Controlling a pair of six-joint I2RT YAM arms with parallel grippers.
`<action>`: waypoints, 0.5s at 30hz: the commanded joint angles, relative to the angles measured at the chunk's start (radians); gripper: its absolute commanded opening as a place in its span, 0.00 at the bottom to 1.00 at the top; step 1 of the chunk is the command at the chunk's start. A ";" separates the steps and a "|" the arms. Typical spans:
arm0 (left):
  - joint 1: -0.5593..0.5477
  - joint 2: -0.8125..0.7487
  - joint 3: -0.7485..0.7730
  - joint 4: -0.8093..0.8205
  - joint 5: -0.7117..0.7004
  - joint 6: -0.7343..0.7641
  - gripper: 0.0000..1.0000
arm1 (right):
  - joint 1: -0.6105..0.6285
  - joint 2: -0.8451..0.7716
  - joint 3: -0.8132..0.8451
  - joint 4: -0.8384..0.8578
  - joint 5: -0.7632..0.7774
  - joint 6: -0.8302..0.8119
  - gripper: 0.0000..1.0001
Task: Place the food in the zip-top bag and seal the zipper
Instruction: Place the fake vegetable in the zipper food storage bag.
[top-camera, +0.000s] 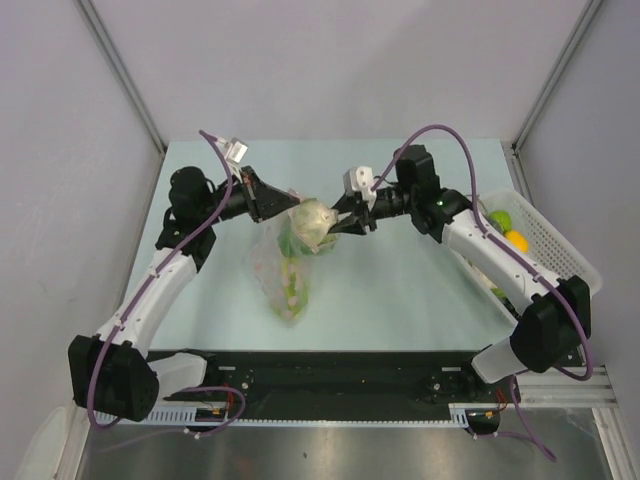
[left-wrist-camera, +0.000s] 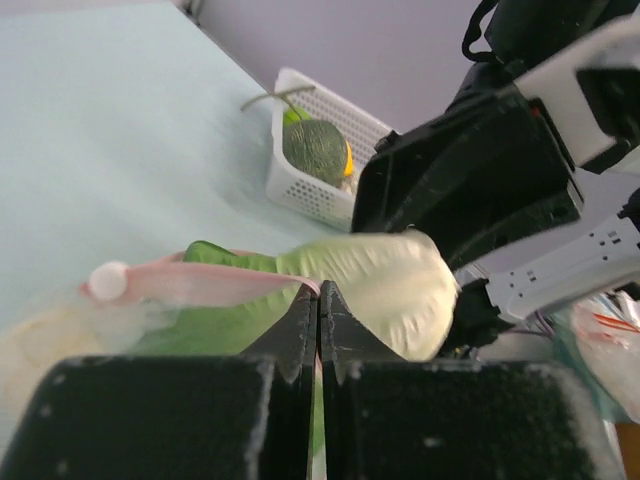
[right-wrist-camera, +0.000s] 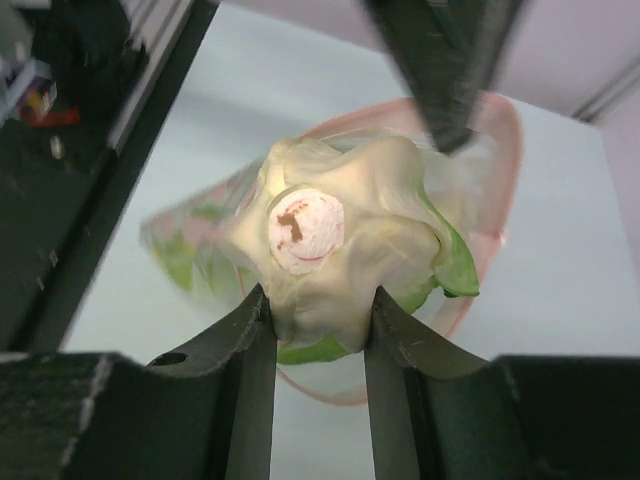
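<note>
The clear zip-top bag (top-camera: 285, 275) hangs over the table middle with green food inside. My left gripper (top-camera: 297, 199) is shut on its pink-red zipper strip (left-wrist-camera: 200, 283) and holds the mouth up. My right gripper (top-camera: 340, 224) is shut on a pale white-green cabbage-like piece (top-camera: 313, 225), held at the open bag mouth. In the right wrist view the fingers (right-wrist-camera: 255, 330) clamp this piece (right-wrist-camera: 335, 255) at its stem end, with the pink rim (right-wrist-camera: 480, 250) behind it. In the left wrist view the piece (left-wrist-camera: 395, 285) lies just past my shut jaws.
A white latticed basket (top-camera: 560, 245) stands at the table's right edge with green and orange fruits (top-camera: 508, 230) in it; it also shows in the left wrist view (left-wrist-camera: 315, 195) holding a green melon (left-wrist-camera: 315, 150). Grey walls enclose the table.
</note>
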 joint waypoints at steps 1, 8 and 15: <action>0.045 0.021 0.026 0.064 0.059 -0.053 0.00 | 0.093 -0.051 -0.002 -0.304 -0.125 -0.606 0.00; 0.082 0.032 0.006 0.128 0.157 -0.084 0.00 | 0.176 -0.020 -0.002 -0.746 -0.069 -1.239 0.00; 0.051 -0.004 0.016 0.013 0.237 0.070 0.00 | 0.210 0.115 0.108 -0.680 -0.103 -1.124 0.00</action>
